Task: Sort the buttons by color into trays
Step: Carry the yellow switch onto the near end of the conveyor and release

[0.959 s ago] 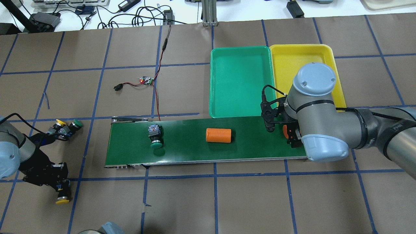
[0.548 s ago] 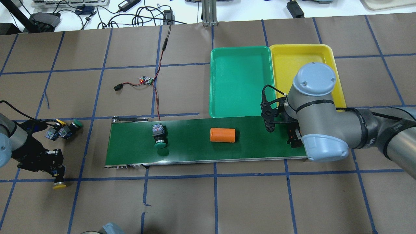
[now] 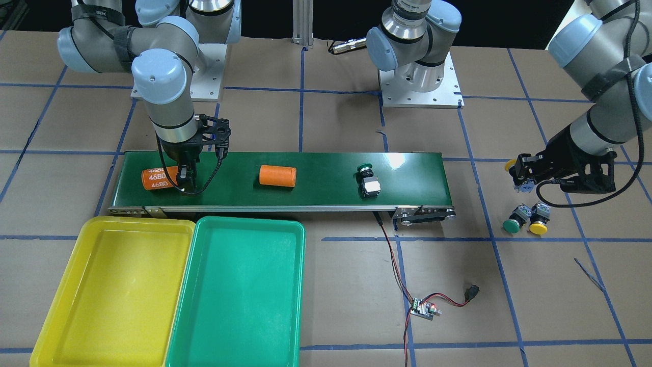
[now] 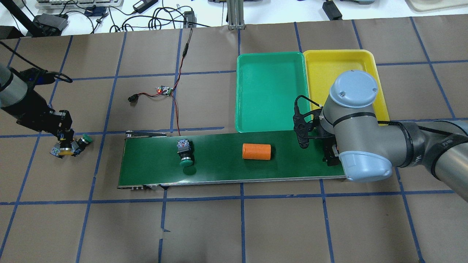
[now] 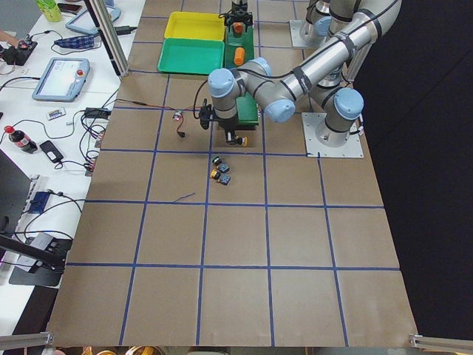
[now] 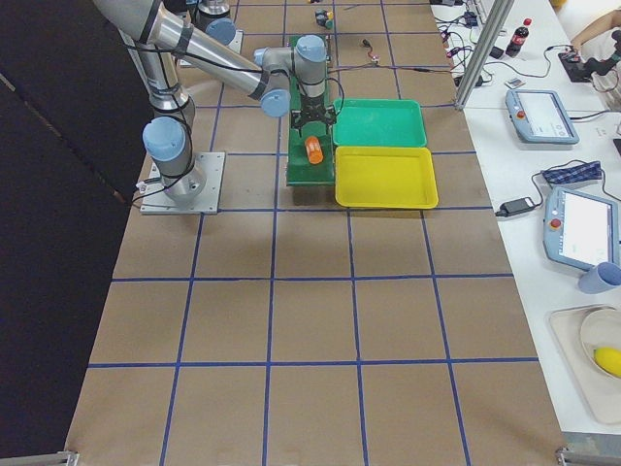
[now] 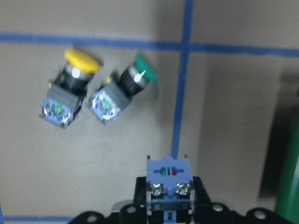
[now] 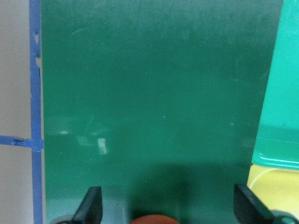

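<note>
Left hand (image 3: 522,176): clamped tight on the held yellow button (image 3: 511,166), and it's up off the worktop (image 3: 331,326)! The cap pokes out sideways and the blue-grey terminal block faces the wrist camera.
Loose pair: the loose yellow button (image 7: 70,88) and the loose green button (image 7: 126,87) lie on their sides on the worktop. They sit just beside each other, caps pointing the same way, off the belt's end and right under that left hand.
Belt button: the belt green button (image 3: 368,182) lies on the conveyor belt (image 3: 316,191), cap turned toward the robot, in the half nearer the left arm.
Right hand (image 3: 186,179): fingers spread wide, down low at the belt's far end. It straddles the orange cylinder marked 4680 (image 3: 155,178) with nothing gripped.
Mid-belt: a plain orange cylinder (image 3: 277,175) lies between the 4680 one and the belt green button.
Trays: the yellow tray (image 3: 56,306) and the green tray (image 3: 234,316) stand rim to rim. They're just beside the belt on the side away from the robot, at the right arm's end.
Off to the side: a small circuit board (image 3: 423,309) with red wires lies on the worktop.
</note>
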Robot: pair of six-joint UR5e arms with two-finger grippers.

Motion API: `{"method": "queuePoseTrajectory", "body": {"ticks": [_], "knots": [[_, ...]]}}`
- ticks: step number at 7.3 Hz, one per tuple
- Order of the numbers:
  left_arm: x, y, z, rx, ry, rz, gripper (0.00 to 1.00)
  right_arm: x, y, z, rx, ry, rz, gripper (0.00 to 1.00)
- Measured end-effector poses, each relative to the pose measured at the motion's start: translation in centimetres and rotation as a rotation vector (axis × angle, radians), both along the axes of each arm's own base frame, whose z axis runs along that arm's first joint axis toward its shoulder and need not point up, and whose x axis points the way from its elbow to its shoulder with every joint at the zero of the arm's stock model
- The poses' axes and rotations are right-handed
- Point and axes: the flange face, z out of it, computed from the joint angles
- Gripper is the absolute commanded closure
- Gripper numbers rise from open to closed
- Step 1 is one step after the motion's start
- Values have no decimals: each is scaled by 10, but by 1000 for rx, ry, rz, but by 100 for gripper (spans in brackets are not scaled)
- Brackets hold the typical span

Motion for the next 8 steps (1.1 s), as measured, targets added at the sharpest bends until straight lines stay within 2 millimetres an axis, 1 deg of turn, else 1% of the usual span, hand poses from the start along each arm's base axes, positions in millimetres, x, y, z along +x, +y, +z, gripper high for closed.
{"method": "queuePoseTrajectory", "body": {"ticks": [1, 2, 3, 4, 5, 6, 8], "knots": [[-18, -12, 10, 5, 38, -10, 100, 0, 0, 0, 0, 0, -1, 0], [-37, -18, 11, 15, 60, -11, 100, 0, 0, 0, 0, 0, -2, 0], [-61, -23, 4, 36, 69, -18, 100, 0, 0, 0, 1, 0, -2, 0], [-86, -24, -8, 61, 69, -30, 100, 0, 0, -1, 2, 0, -2, 0], [-104, -22, -20, 79, 69, -36, 100, 0, 0, -1, 2, 0, -2, 0], [-114, -19, -30, 93, 70, -33, 100, 0, 0, -1, 2, 0, -1, 0], [-126, -7, -53, 127, 77, -34, 100, 0, 0, -1, 2, 0, -1, 0]]}}
